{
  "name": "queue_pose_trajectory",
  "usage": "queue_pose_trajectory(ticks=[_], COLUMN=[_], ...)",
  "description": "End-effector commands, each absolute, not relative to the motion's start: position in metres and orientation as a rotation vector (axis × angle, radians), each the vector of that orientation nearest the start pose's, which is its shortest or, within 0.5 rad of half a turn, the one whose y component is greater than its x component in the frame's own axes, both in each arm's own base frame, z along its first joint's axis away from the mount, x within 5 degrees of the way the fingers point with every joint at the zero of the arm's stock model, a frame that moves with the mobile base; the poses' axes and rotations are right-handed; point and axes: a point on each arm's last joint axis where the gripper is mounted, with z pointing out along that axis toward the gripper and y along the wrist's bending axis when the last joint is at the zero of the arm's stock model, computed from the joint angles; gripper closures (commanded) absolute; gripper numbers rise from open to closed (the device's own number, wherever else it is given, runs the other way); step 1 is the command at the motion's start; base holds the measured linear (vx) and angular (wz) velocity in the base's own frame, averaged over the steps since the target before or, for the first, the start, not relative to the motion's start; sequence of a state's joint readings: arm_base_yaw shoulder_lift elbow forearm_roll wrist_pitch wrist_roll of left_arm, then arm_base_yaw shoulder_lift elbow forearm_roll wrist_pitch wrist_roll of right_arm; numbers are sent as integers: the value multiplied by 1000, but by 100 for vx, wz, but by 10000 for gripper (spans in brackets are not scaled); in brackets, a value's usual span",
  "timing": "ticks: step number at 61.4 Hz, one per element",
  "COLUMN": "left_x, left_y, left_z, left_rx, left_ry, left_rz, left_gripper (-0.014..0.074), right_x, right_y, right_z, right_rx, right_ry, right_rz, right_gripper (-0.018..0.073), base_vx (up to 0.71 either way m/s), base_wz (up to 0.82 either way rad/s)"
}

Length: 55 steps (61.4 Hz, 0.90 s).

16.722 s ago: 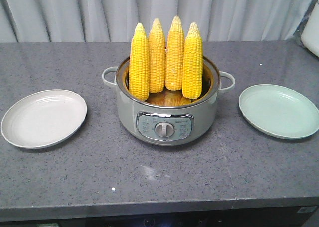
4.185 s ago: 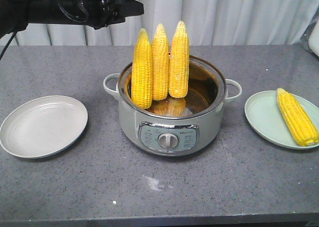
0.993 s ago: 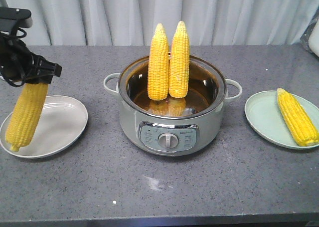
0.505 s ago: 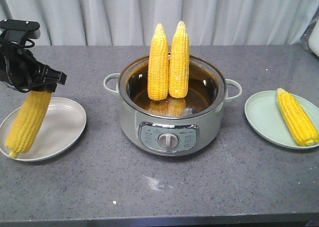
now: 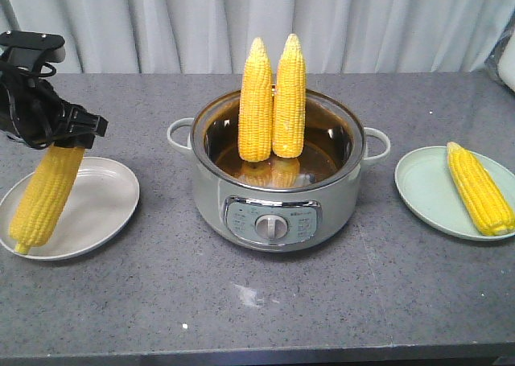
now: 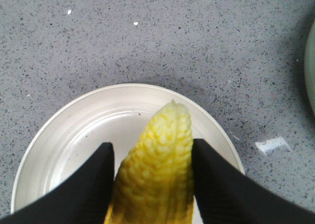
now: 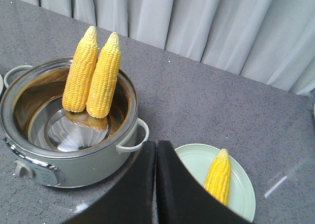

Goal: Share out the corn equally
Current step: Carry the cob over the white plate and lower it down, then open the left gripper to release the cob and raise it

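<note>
The left gripper (image 5: 66,134) is clamped on a cob of corn (image 5: 44,195). Its black fingers (image 6: 86,184) press either side of the narrow end, parted only as wide as the cob itself. The cob is held tilted over the white plate (image 5: 105,197), its free end pointing toward 7 o'clock in the front view. The free end rests on the plate.

The left wrist view looks down along the cob and shows its free end near the plate's rim. It also shows a small pale scrap (image 6: 269,144) on the counter (image 5: 338,302) at 3 o'clock of the plate, which the front view also shows, in front of the pot.

The right gripper (image 7: 156,184) appears only in its own wrist view. Its fingers are closed against each other with a thin seam between them, holding nothing, above the counter. From it the cooker pot (image 7: 74,167) lies at 10 o'clock and the green plate (image 7: 197,160) at 3 o'clock.

In the pot two more cobs (image 5: 272,99) stand tips up, side by side and touching. This view shows the pot's shiny floor with their reflection, while the front view shows the control dial (image 5: 269,226) on the pot's wall.

In the front view the white plate sits at 9 o'clock of the pot and the green plate at 3 o'clock. On the green plate a last cob (image 5: 480,187) lies flat, its tip toward 11 o'clock
</note>
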<state>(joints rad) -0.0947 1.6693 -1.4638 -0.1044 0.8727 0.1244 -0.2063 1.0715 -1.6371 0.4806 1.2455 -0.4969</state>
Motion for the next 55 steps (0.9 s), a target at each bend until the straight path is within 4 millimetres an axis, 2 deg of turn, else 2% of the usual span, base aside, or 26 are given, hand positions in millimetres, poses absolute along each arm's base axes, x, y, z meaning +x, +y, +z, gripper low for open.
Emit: queue_pose_trajectory(ticks=[1, 35, 47, 55], left_x=[361, 359, 349, 337], left_y=[-42, -43, -48, -50], left_z=[343, 345, 363, 384], left_rx=[205, 197, 165, 172], left_ry=[2440, 2449, 2380, 2294], left_rz=[-130, -155, -256, -299], left_gripper=[165, 153, 153, 153], right_x=[158, 159, 169, 187], right_y=[8, 8, 11, 13], right_z=[527, 529, 532, 526], right_rx=[-370, -361, -384, -459], right_ry=[1942, 1921, 1862, 1855], right_rz=[139, 139, 199, 267], right_gripper=[568, 568, 558, 484], base_vx=[0, 0, 0, 0], base_wz=[0, 0, 0, 0])
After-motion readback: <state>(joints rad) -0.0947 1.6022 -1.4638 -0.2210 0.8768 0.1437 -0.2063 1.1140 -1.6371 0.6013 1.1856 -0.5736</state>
